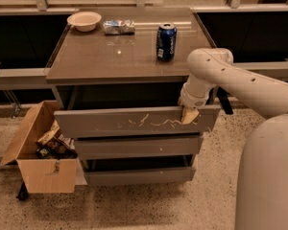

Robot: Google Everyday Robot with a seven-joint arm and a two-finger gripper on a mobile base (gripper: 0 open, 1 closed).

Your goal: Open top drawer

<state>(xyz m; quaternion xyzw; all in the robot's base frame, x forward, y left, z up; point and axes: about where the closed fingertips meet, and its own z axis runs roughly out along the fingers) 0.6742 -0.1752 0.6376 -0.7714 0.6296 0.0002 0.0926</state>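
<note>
The top drawer [134, 122] is a wide grey-brown front with pale scratches, under the tabletop of the cabinet. It stands pulled out toward me, with a dark gap above it. My gripper [189, 115] is at the drawer's upper right edge, its tan fingertip hooked over the top of the front panel. The white arm comes in from the right.
On the cabinet top [96, 56] stand a blue can [166, 41], a white bowl [84, 20] and a snack packet [118, 27]. Two narrower drawers [137, 146] lie below. An open cardboard box [41, 152] with items sits on the floor at left. My white base [269, 176] fills the right.
</note>
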